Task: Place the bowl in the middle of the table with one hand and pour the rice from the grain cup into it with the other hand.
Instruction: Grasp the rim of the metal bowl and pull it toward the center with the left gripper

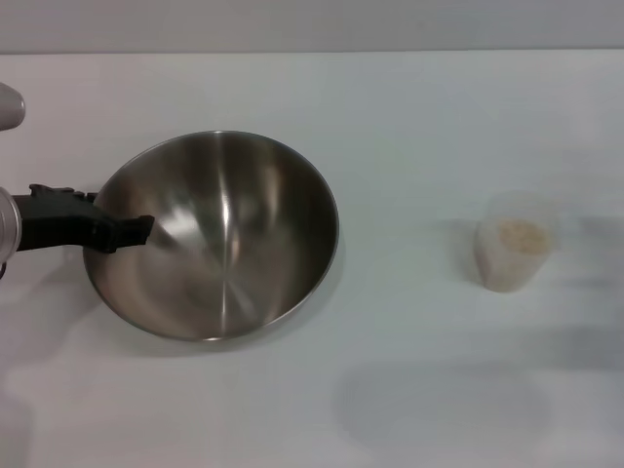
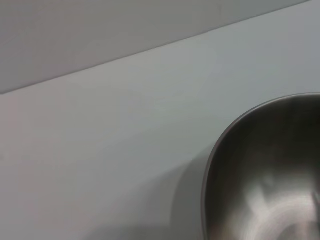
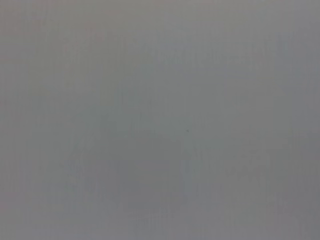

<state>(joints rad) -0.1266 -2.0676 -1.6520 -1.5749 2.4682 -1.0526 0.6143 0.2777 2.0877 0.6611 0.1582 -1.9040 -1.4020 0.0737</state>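
Note:
The stainless-steel bowl (image 1: 229, 253) sits left of the middle of the white table (image 1: 409, 127). My left gripper (image 1: 132, 230) reaches in from the left edge. One black finger lies over the bowl's left rim and inside the bowl, not yet clamped on the rim. The bowl's rim and inside also show in the left wrist view (image 2: 270, 170). The frosted grain cup (image 1: 512, 255) stands upright at the right, well apart from the bowl, with pale rice (image 1: 520, 234) inside. The right gripper is out of view. The right wrist view shows only plain grey.
The table's far edge (image 1: 312, 51) meets a grey wall at the back. Bare tabletop lies between the bowl and the cup and along the front. The left wrist view shows bare tabletop (image 2: 125, 130) beside the bowl.

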